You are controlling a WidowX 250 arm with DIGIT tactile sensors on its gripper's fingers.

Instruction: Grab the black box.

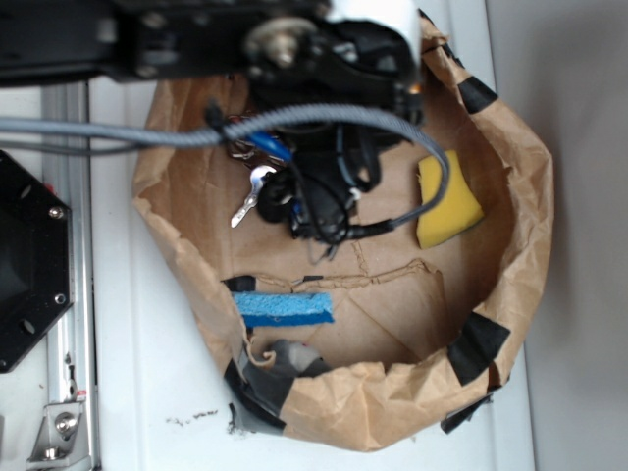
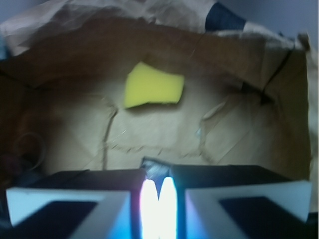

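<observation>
- Black box (image 2: 155, 167), wrist view: I'm fairly sure it's the small dark glossy sliver poking up right at the tips of the gripper (image 2: 159, 188), on the floor of the paper bag (image 2: 249, 144). Only a corner shows, so that's a guess.
- Same view: the two bright pads (image 2: 149, 204) sit close together, nearly touching. Whether they're actually pinching that sliver or just closed near it, I can't tell.
- The yellow sponge (image 2: 153, 85) lies well apart from the gripper, further back in the bag (not the target).
- Exterior view: the arm (image 1: 324, 59) and its cables cover the middle of the bag, so box and fingertips are both lost in the dark clutter.
- Clear of the arm are keys (image 1: 250, 196), a blue sponge (image 1: 285, 308) near the bag's wall, and a big black hexagonal part (image 1: 25, 265) out on the counter (image 1: 157, 392).
- Step, as I read it: the approach to the grasp. Next move calls for opening the gripper and lowering to the box.
</observation>
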